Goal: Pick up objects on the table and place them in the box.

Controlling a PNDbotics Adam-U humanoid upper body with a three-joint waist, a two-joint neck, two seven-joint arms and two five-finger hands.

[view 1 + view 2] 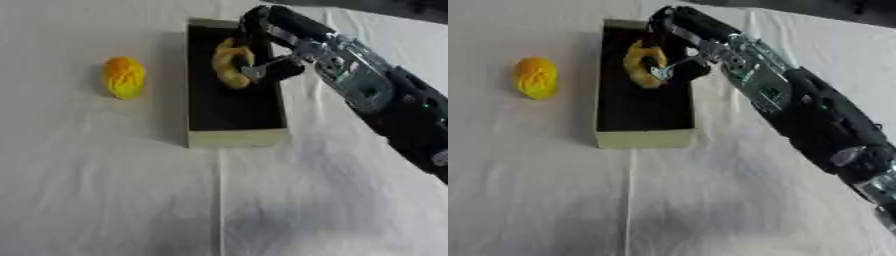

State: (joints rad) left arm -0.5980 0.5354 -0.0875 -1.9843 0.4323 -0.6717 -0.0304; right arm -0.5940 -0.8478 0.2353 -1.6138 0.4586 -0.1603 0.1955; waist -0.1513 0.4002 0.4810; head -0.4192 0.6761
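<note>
One right hand [262, 47] grips a yellow curved object [229, 64] over the box [234, 136].

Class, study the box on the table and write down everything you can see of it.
The box is a long, shallow, open-topped rectangle with pale, cardboard-like walls and a dark inside. It lies flat on the white cloth, its long side running away from the camera. Over its far end the right hand holds a curved yellow object, fingers curled round it; whether that object touches the floor of the box cannot be told. The near half looks empty. An orange-yellow object lies apart to its left.
</note>
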